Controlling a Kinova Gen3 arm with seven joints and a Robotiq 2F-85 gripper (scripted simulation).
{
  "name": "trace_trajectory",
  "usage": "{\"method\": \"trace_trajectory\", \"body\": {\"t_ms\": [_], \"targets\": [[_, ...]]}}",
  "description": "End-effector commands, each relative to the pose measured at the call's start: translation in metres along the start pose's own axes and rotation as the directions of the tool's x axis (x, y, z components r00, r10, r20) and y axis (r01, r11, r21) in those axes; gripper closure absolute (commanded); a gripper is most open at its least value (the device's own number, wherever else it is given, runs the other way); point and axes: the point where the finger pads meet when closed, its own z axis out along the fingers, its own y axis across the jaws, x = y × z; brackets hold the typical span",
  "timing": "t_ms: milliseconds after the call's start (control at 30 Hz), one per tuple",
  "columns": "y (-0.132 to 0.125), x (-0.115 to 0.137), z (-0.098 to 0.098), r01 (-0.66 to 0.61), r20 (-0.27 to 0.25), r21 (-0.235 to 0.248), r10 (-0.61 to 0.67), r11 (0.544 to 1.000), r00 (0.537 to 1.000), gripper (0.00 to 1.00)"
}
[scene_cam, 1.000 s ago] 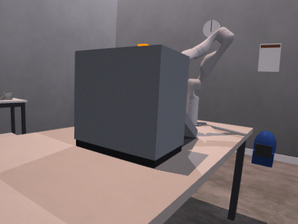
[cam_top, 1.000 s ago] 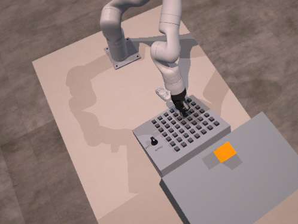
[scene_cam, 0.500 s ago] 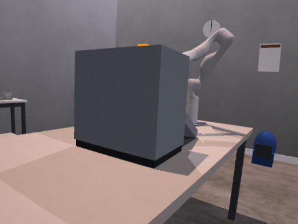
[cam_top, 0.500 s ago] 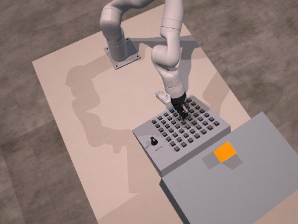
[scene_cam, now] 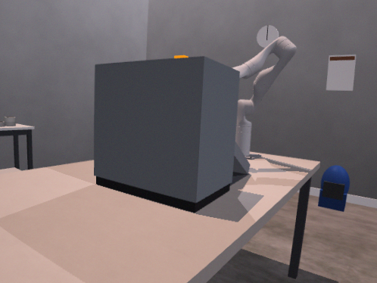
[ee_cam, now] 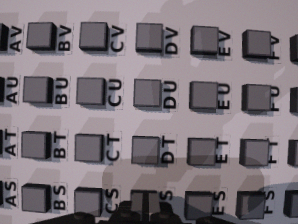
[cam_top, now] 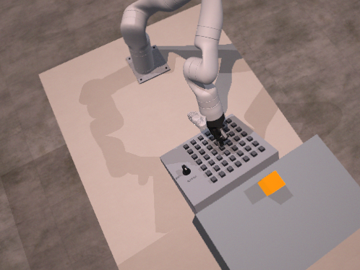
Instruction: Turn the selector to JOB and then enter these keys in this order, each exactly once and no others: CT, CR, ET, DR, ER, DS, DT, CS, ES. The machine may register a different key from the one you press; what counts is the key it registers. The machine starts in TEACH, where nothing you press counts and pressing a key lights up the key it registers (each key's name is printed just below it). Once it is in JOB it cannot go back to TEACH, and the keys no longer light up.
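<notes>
Grey walls stand behind a pale table [cam_top: 144,144] [scene_cam: 125,234] over a brown floor, with a round clock [scene_cam: 267,36] and a blue, dome-topped object [scene_cam: 334,188] on the right in the exterior view. The arm [cam_top: 209,40] [scene_cam: 265,76] rises from a square base plate [cam_top: 165,68] at the far side of the table in the top view and reaches down to a sloped key panel [cam_top: 182,193] [ee_cam: 175,65] near the middle. A large grey box [cam_top: 289,224] [scene_cam: 151,121] stands beside the panel on its near right side, with a flat orange block [cam_top: 272,183] [scene_cam: 181,57] on top. The gripper [cam_top: 221,145] [ee_cam: 147,206] is closed, its fingertips together with nothing between them. In the wrist view they overlap the key between CS [ee_cam: 88,201] and ES [ee_cam: 199,204], in the row below DT [ee_cam: 145,150]; whether they touch it is hard to say from this angle. CT [ee_cam: 89,148] and ET [ee_cam: 201,151] lie in the row above, either side of DT. The black selector [cam_top: 186,170] sits at the panel's left part, its lettering too small to read.

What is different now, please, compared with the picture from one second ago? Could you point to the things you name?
The gripper [cam_top: 221,145] [ee_cam: 145,200] moved slightly down the top picture, further over the keys [cam_top: 230,168] [ee_cam: 146,93]. I see nothing taken or released. The selector [cam_top: 186,170] and orange square [cam_top: 272,183] [scene_cam: 181,57] look unchanged.
</notes>
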Motion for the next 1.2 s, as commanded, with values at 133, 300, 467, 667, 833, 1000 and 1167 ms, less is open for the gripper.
{"method": "trace_trajectory", "body": {"t_ms": [133, 300, 467, 667, 833, 1000, 1167], "targets": [[-0.0018, 0.0004, 0.0011, 0.004, -0.001, 0.003, -0.004, 1.0, 1.0, 0.9], [-0.0018, 0.0004, 0.0011, 0.004, -0.001, 0.003, -0.004, 1.0, 1.0, 0.9], [-0.0018, 0.0004, 0.0012, 0.005, -0.001, 0.003, -0.005, 1.0, 1.0, 0.9], [-0.0019, 0.0004, 0.0021, 0.006, -0.001, 0.004, -0.006, 1.0, 1.0, 0.9], [-0.002, 0.0003, 0.0035, 0.008, -0.001, 0.004, -0.008, 1.0, 1.0, 0.9], [-0.0021, 0.0003, 0.0047, 0.008, -0.001, 0.004, -0.008, 1.0, 1.0, 0.9], [-0.0021, 0.0003, 0.0067, 0.009, -0.001, 0.004, -0.009, 1.0, 1.0, 0.9]]}}
